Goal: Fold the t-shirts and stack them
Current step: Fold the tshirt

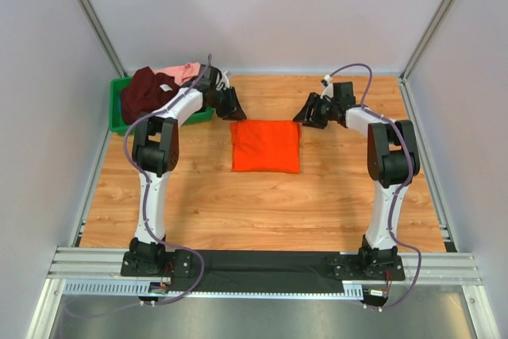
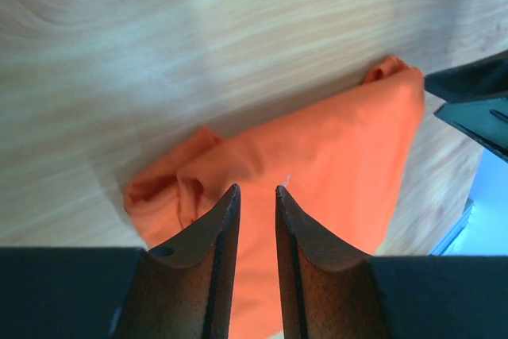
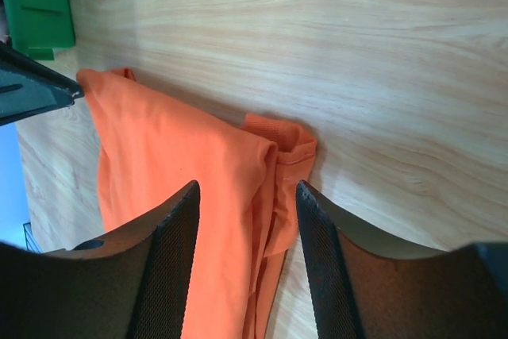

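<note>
A bright orange cloth t-shirt, folded into a flat rectangle, lies in the middle of the wooden bench. The left end effector hangs at the shirt's far left corner, fingers slightly apart, pinching nothing. The right end effector hangs at the far right corner, spread wider and empty. A dark maroon t-shirt and a light pink t-shirt are heaped in the green plastic bin at the far left.

The orange t-shirt lies folded at centre; maroon t-shirt and pink t-shirt heaped far-left.
</note>
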Action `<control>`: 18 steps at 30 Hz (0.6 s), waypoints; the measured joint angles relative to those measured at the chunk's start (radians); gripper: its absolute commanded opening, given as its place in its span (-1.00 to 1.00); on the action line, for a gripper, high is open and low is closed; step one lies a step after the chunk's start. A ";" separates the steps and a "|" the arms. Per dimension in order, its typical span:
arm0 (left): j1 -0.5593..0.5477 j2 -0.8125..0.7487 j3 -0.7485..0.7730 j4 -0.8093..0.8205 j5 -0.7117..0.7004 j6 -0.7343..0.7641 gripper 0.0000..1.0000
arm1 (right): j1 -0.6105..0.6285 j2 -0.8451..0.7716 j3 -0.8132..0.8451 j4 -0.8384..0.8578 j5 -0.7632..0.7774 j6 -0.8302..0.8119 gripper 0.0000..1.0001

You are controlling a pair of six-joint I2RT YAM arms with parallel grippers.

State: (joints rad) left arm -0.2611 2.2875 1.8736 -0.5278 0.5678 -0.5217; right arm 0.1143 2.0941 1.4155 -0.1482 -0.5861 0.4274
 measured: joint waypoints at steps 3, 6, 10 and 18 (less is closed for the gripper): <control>0.000 0.051 0.043 -0.008 -0.004 0.003 -0.37 | 0.000 0.012 0.001 0.010 0.003 0.001 0.06; 0.000 0.089 0.082 -0.023 -0.012 0.005 -0.38 | 0.000 0.012 -0.004 0.013 0.005 0.002 0.08; 0.000 0.101 0.094 -0.032 -0.024 0.008 -0.37 | 0.000 0.013 -0.004 0.014 0.009 0.002 0.01; 0.000 0.103 0.098 -0.031 -0.027 0.010 -0.35 | 0.000 0.065 -0.004 0.034 0.007 0.013 -0.31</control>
State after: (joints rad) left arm -0.2611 2.3901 1.9720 -0.5587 0.5404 -0.5114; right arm 0.1143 2.1593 1.4117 -0.1143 -0.5793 0.4404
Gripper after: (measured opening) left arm 0.325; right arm 0.375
